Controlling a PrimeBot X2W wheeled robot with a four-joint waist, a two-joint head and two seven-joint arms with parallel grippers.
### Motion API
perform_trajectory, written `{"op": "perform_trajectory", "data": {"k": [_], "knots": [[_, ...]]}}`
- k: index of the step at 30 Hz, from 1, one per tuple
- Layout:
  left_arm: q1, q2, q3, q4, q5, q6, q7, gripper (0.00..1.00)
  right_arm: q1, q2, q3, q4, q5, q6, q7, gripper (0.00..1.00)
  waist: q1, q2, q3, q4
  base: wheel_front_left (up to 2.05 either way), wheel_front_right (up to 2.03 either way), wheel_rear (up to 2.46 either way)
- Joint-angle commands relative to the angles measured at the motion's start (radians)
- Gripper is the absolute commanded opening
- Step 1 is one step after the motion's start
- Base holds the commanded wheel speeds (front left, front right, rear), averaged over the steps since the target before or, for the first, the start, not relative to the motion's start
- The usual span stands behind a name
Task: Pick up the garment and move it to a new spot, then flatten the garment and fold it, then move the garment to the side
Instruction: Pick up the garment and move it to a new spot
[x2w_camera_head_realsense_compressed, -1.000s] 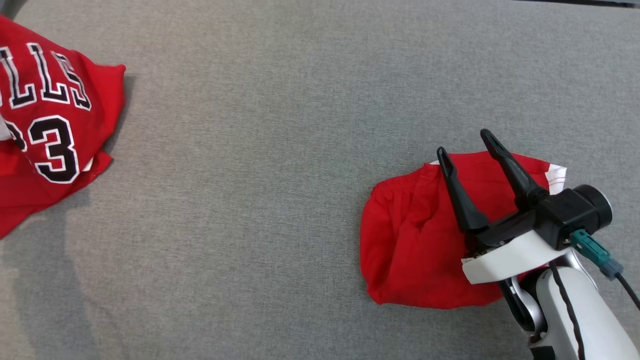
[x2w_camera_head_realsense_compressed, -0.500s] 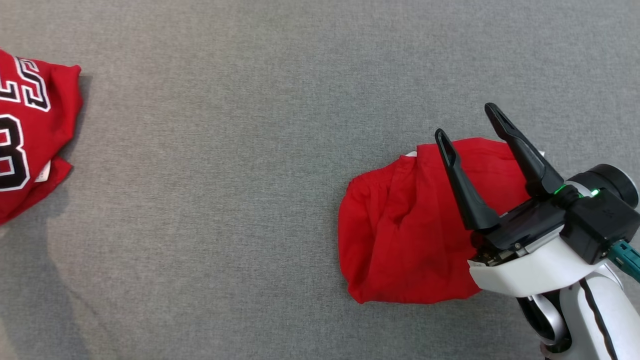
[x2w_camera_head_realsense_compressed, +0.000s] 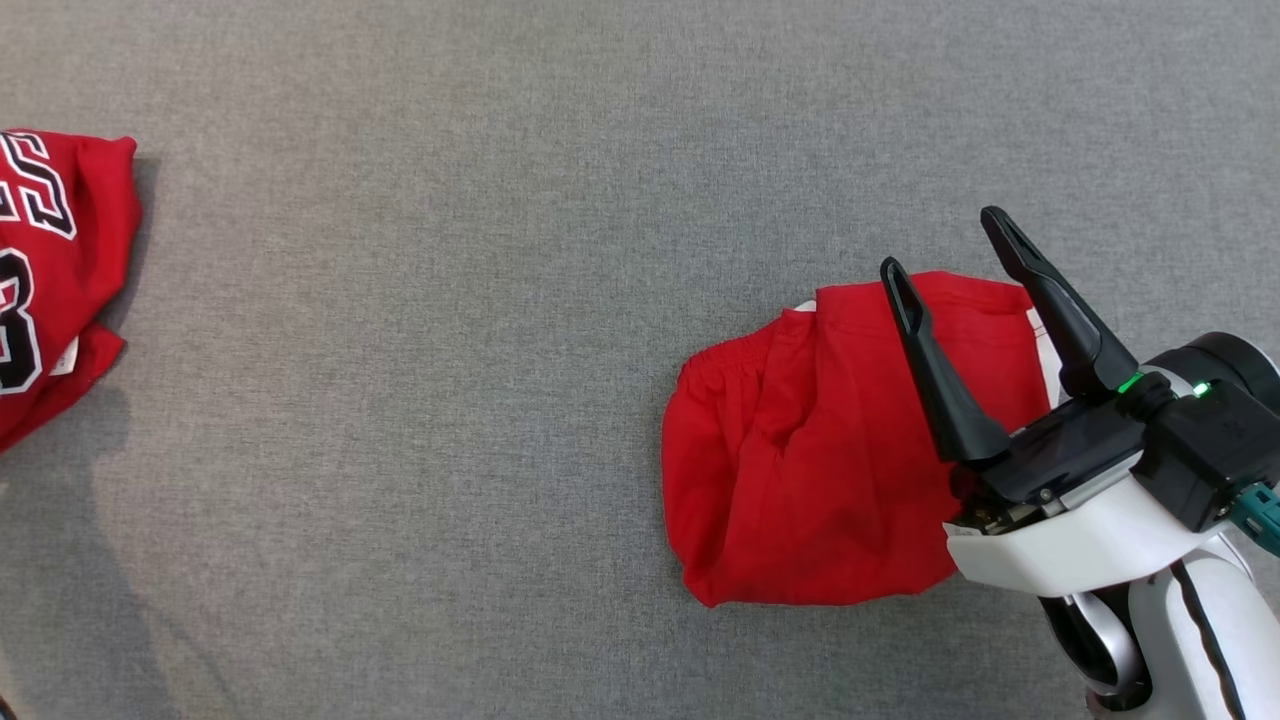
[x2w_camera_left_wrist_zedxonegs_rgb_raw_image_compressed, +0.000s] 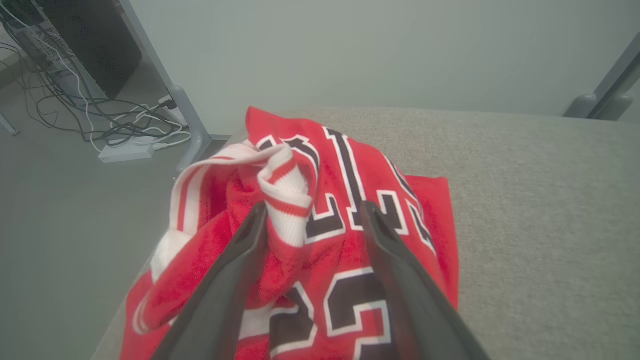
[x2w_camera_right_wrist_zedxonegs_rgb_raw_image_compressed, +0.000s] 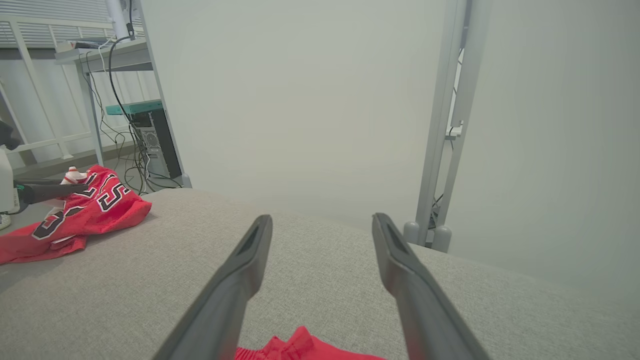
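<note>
Left gripper (x2w_camera_left_wrist_zedxonegs_rgb_raw_image_compressed: 314, 212): released; in the left wrist view we see its two fingers (x2w_camera_left_wrist_zedxonegs_rgb_raw_image_compressed: 235, 280) standing well apart over the red jersey (x2w_camera_left_wrist_zedxonegs_rgb_raw_image_compressed: 350, 240). A bunched fold of white ribbed trim (x2w_camera_left_wrist_zedxonegs_rgb_raw_image_compressed: 285, 200) rises between them, close against one finger; whether it touches that finger we cannot tell, since the view is blurred there. The jersey lies crumpled at the edge of the grey surface (x2w_camera_left_wrist_zedxonegs_rgb_raw_image_compressed: 540, 210), its black-and-white lettering and numerals facing up. Beyond that edge are the floor, a tangle of cables (x2w_camera_left_wrist_zedxonegs_rgb_raw_image_compressed: 115, 125) and a dark cabinet (x2w_camera_left_wrist_zedxonegs_rgb_raw_image_compressed: 85, 40).

Right gripper (x2w_camera_head_realsense_compressed: 941, 242): released and empty. Its fingers are spread and it hovers above the red shorts (x2w_camera_head_realsense_compressed: 800, 460), which lie folded on the surface at right of centre. In the right wrist view the shorts show as a red ridge (x2w_camera_right_wrist_zedxonegs_rgb_raw_image_compressed: 300, 347) at the bottom edge, with a grey post (x2w_camera_right_wrist_zedxonegs_rgb_raw_image_compressed: 445, 125) beyond the table.

Changes against the earlier head views: the whole picture has shifted, so the camera has moved. The jersey (x2w_camera_head_realsense_compressed: 60, 270) now shows as a narrower strip at the far left edge. The stretch of grey between it and the shorts looks wider than one second ago; the right gripper holds the same spread. Green lights (x2w_camera_head_realsense_compressed: 1130, 383) now show on its wrist.
</note>
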Motion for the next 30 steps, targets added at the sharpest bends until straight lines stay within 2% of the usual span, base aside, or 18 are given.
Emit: {"op": "perform_trajectory", "data": {"k": [1,8,13,17,23,30], "knots": [[0.007,0.015,0.031,-0.012,0.017,-0.001,-0.005,1.00,0.008,0.001,-0.004,0.006,0.009,0.000,-0.011,1.00,0.0000,0.0000,-0.009,0.001,0.00,0.00,0.00],[0.102,0.019,0.230,-0.151,0.165,0.048,-0.005,1.00,0.028,0.013,-0.011,0.069,0.028,0.000,-0.038,1.00,0.0000,0.0000,-0.078,0.007,0.00,0.00,0.00],[0.223,-0.009,0.375,-0.292,0.291,0.080,-0.005,1.00,0.039,0.022,-0.021,0.134,0.043,0.000,-0.061,1.00,0.0000,0.0000,-0.138,0.010,0.00,0.00,0.00],[0.315,-0.034,0.479,-0.414,0.385,0.079,-0.005,1.00,0.047,0.028,-0.033,0.182,0.040,0.000,-0.076,1.00,0.0000,0.0000,-0.182,0.007,0.00,0.00,0.00],[0.447,-0.100,0.606,-0.621,0.504,0.077,-0.005,1.00,0.057,0.037,-0.053,0.249,0.049,0.000,-0.100,1.00,0.0000,0.0000,-0.235,-0.001,0.00,0.00,0.00],[0.597,-0.212,0.681,-0.807,0.596,0.066,-0.005,1.00,0.072,0.046,-0.086,0.318,0.046,0.000,-0.124,1.00,0.0000,0.0000,-0.284,-0.026,0.00,0.00,0.00]]}}
